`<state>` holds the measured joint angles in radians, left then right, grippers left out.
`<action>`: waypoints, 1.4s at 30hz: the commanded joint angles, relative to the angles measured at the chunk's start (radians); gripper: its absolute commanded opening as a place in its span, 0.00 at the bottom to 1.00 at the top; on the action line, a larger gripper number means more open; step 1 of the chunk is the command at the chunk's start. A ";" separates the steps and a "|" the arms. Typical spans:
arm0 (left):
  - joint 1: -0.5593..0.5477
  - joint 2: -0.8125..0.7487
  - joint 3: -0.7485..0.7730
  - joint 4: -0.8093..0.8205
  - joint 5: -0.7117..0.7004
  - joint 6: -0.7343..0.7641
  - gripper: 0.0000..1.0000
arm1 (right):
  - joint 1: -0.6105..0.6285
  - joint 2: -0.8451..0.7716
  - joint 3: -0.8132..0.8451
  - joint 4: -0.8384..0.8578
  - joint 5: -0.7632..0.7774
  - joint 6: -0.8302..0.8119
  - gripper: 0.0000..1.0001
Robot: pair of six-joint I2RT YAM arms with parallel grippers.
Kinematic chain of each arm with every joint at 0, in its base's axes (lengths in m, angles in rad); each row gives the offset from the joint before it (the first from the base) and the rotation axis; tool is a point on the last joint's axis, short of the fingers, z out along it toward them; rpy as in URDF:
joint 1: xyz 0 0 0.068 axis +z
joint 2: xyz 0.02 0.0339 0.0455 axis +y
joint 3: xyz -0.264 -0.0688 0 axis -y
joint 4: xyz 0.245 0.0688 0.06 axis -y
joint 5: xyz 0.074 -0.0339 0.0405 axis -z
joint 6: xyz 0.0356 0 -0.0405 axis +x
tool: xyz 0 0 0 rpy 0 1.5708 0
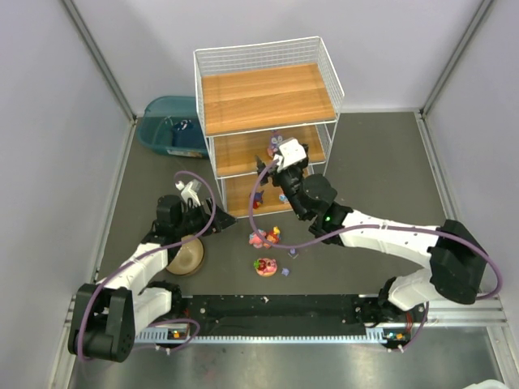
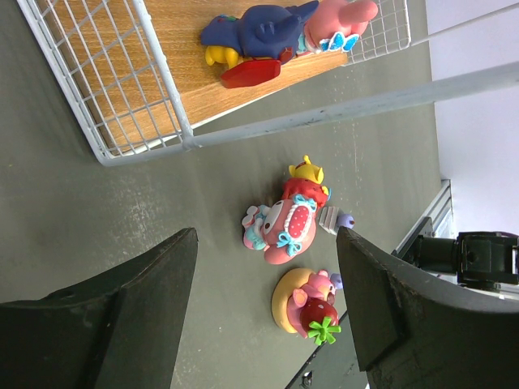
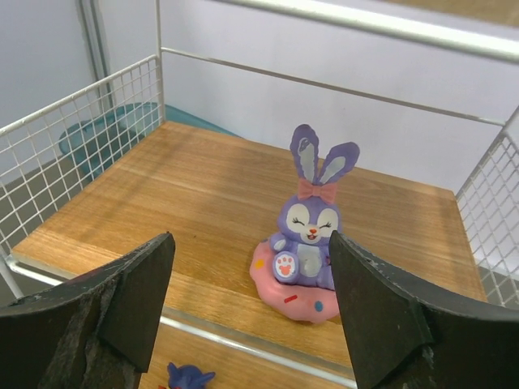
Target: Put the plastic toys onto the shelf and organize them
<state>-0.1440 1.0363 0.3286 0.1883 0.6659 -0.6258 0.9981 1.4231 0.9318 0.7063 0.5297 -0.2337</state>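
The shelf [image 1: 268, 97] is a stepped white wire rack with wooden boards. A purple-eared bunny on a pink ring [image 3: 310, 243] stands upright on its middle board [image 3: 186, 194]. My right gripper [image 3: 251, 239] is open and empty just in front of the bunny, at the middle tier [image 1: 270, 164]. A blue figure [image 2: 259, 31] and a pink one [image 2: 340, 18] lie on the lowest board. On the table lie a pink bow figurine [image 2: 284, 228], a small yellow one [image 2: 306, 170] and a yellow disc with a strawberry [image 2: 304, 306]. My left gripper [image 2: 266, 239] is open and empty, a little short of them [image 1: 216, 220].
A tan round bowl [image 1: 186, 255] sits by the left arm. A teal bin [image 1: 170, 126] stands left of the shelf. A tiny purple piece [image 1: 293, 254] lies near the table toys [image 1: 264, 237]. Grey walls close in both sides.
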 commanded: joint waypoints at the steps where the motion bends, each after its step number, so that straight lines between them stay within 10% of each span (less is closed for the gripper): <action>1: 0.000 -0.019 0.017 0.048 0.017 0.006 0.75 | -0.019 -0.078 0.048 -0.034 0.012 0.042 0.79; 15: 0.001 -0.013 0.012 0.053 0.014 0.008 0.75 | -0.118 -0.236 -0.004 -0.185 -0.086 0.223 0.89; 42: 0.001 -0.001 0.017 0.046 0.014 0.012 0.75 | -0.153 -0.032 0.010 -0.091 -0.125 0.198 0.95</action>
<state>-0.1440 1.0370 0.3290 0.1883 0.6655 -0.6250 0.8623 1.3804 0.9295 0.5579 0.4229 -0.0402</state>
